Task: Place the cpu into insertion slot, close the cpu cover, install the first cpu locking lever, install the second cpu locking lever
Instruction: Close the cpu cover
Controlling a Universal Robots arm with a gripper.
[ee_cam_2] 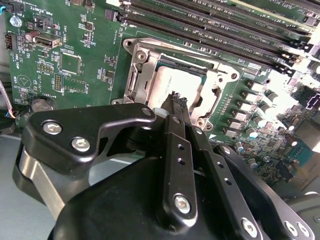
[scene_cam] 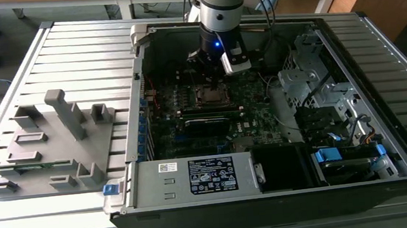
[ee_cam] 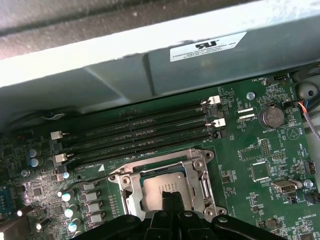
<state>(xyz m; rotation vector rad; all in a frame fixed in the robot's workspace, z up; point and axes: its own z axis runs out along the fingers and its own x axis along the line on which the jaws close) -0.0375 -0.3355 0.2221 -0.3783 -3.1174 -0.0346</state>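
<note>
An open computer case (scene_cam: 198, 218) lies on a slatted grey tabletop (scene_cam: 72, 42). In the exterior view the robot arm (scene_cam: 219, 2) hangs down from 12 o'clock into the middle of the case's far half.

In the second wrist view the tool (ee_cam_2: 175, 96) has its two black fingers drawn together with nothing seen between them. The tips are poised over the cpu (ee_cam_2: 182, 80); I cannot tell whether they touch it. The cpu lies flat inside the insertion slot (ee_cam_2: 142, 62), its edges square with the silvery rim.

In the exterior view, long black memory slots (scene_cam: 207, 110) run just beside the slot at its 6 o'clock. A metal drive cage (scene_cam: 303, 77) stands well apart at 3 o'clock. A grey parts fixture (scene_cam: 51, 144) rests on the tabletop at the case's 9 o'clock.
</note>
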